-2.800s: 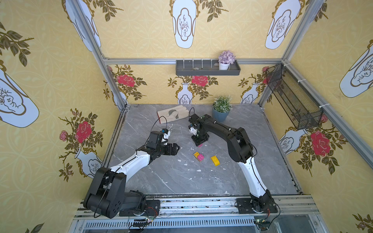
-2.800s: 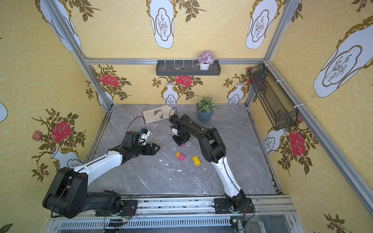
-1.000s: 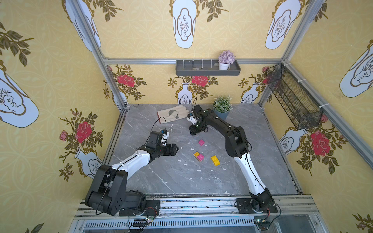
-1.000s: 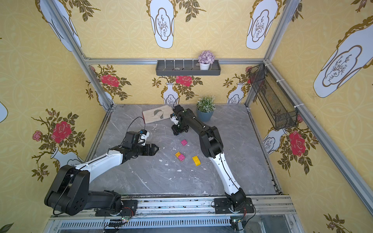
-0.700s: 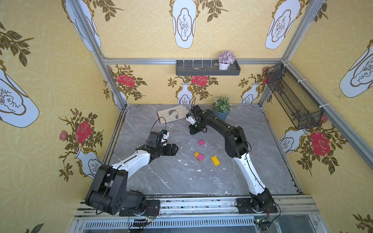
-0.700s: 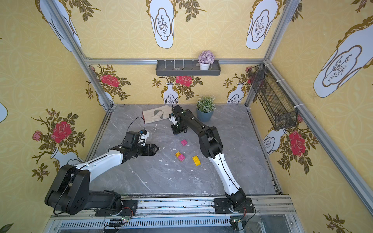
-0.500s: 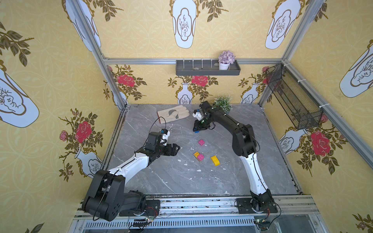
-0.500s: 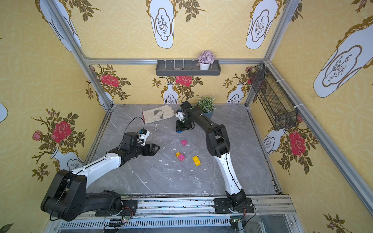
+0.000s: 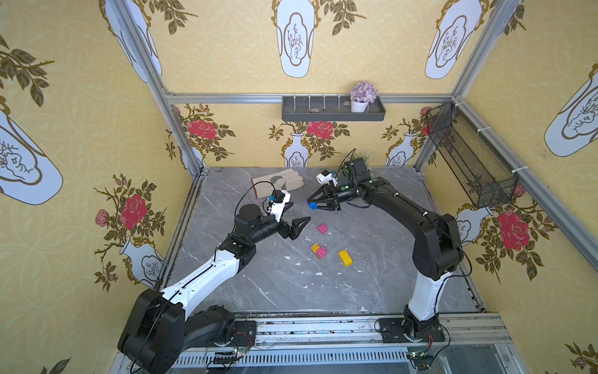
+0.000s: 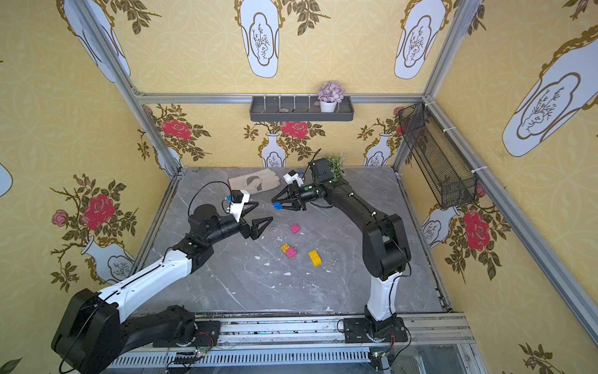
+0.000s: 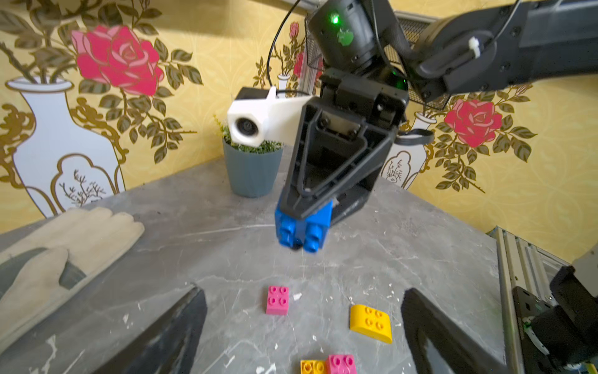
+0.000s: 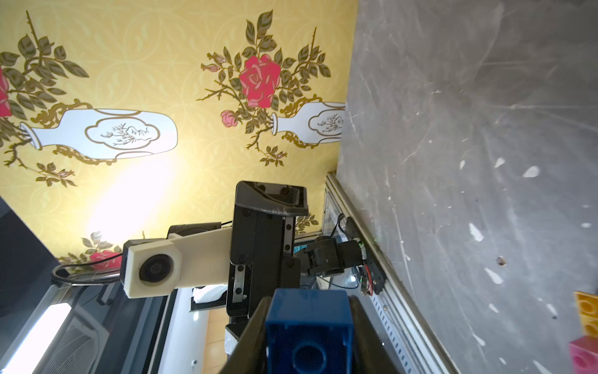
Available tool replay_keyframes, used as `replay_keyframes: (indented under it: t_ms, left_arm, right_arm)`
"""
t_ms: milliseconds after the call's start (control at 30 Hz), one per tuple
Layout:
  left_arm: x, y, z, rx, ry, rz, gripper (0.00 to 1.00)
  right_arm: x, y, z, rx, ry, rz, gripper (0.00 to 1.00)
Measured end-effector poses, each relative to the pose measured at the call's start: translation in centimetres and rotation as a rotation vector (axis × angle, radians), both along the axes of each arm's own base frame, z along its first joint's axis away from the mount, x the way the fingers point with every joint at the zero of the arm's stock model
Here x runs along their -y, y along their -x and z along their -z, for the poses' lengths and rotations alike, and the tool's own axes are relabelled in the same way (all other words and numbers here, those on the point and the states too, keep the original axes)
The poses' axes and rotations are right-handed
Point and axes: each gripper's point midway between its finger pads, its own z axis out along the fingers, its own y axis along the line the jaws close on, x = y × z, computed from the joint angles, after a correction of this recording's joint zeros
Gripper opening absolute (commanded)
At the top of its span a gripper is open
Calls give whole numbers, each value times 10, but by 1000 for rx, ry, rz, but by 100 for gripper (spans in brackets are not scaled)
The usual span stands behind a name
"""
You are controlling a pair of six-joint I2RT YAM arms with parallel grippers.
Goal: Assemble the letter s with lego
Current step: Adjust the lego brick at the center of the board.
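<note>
The grey bench (image 9: 284,285) bears a glove (image 9: 281,181), a potted plant (image 11: 252,168) near it, and farther from it a pink brick (image 9: 322,228), a yellow-pink pair (image 9: 318,250), a yellow brick (image 9: 345,258).

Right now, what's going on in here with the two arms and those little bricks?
The right arm has its jaws shut on a blue brick, held off the grey table. The left arm hangs facing it, jaws open and empty. On the table lie a lone pink brick, a yellow-and-pink pair touching, and a loose yellow brick; the S is not built yet.
</note>
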Motion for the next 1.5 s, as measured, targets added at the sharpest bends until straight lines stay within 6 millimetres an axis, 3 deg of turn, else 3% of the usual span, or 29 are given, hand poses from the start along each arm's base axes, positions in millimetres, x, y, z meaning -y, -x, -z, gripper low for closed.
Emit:
replay_keyframes:
  t_ms: [133,300,433,667,867,933,1033,1167,1233,1367,1500]
  left_arm:
    - [10,6,-13,33,20,41,89]
    - [13,9,-20,49,30,54,75]
    - [13,9,-21,47,29,57,65]
    - [13,10,-19,39,24,56,38]
    - [13,8,-15,39,0,55,25]
    - [14,7,-15,39,-4,58,23]
    - [15,6,-13,20,-4,59,22]
    - [15,5,-8,-9,-19,58,23]
    - [15,1,-5,-32,-31,51,22]
    - [6,-29,28,-196,-117,-64,23]
    - [6,-57,103,-454,-301,-151,26]
  right_arm:
    - [-9,17,-8,-13,-26,-34,31]
    - [-15,21,-21,-4,-56,-49,30]
    - [-18,27,-26,-1,-61,-60,30]
    - [-24,36,-29,-4,-68,-83,30]
    - [-24,38,-26,-42,-53,-80,30]
    - [-24,37,-26,-43,-52,-78,37]
    - [-25,37,-27,-34,-54,-80,63]
    - [-18,28,-30,0,-45,-55,72]
    - [-2,2,-25,39,2,43,72]
    - [57,-49,-16,125,167,282,73]
    - [85,-67,-8,254,354,375,73]
